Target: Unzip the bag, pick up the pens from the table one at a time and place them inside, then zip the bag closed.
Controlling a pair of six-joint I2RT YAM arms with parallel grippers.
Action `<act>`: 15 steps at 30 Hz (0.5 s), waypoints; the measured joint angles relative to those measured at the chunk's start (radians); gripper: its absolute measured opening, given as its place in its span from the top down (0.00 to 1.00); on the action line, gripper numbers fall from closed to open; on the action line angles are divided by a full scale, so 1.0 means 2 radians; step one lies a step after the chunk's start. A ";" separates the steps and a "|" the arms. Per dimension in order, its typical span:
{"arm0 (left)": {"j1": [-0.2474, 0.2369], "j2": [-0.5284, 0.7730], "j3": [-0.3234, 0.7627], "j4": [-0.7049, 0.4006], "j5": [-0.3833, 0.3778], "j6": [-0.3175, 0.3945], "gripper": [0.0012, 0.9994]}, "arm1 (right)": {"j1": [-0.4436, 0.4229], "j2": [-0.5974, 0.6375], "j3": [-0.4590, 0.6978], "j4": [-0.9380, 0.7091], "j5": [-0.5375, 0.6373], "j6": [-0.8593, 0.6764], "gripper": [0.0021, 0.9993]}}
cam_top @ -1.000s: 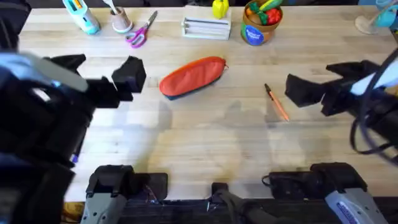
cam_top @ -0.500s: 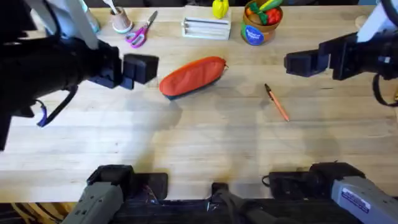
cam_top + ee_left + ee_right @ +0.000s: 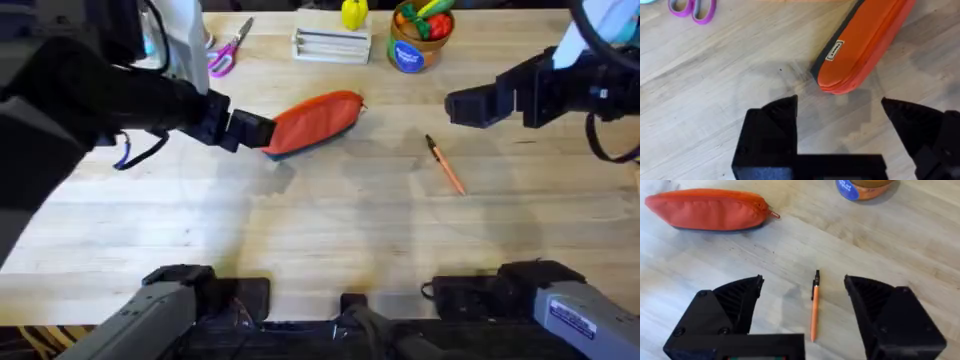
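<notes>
On the table (image 3: 330, 230), the bag (image 3: 312, 123) lay zipped near the far middle, with the pen (image 3: 446, 166) well apart toward the right. Left gripper (image 3: 840, 107) was spread at the bag's near end; right gripper (image 3: 802, 287) was spread above the pen. Risk: left fingers could shove the bag sideways (nothing pinned it), pulling the zipper pull (image 3: 774, 214) off line. Right wrist view showed that pull; left wrist view showed the bag's dark underside and label instead.
</notes>
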State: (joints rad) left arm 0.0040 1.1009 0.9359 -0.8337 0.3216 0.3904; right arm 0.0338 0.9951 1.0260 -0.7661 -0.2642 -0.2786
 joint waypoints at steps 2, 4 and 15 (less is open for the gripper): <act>-0.001 0.017 -0.009 0.017 0.003 0.002 0.00 | 0.000 0.000 0.000 0.007 0.000 -0.002 0.00; -0.007 0.031 -0.017 0.034 0.004 0.005 0.00 | 0.000 0.000 0.000 0.013 0.000 -0.004 0.00; -0.054 0.132 -0.033 0.111 0.014 0.011 0.01 | 0.000 0.000 0.000 0.043 -0.002 -0.006 0.00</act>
State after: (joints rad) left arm -0.1034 1.3656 0.8703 -0.6121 0.3490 0.4118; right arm 0.0338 0.9951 1.0262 -0.6804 -0.2680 -0.2903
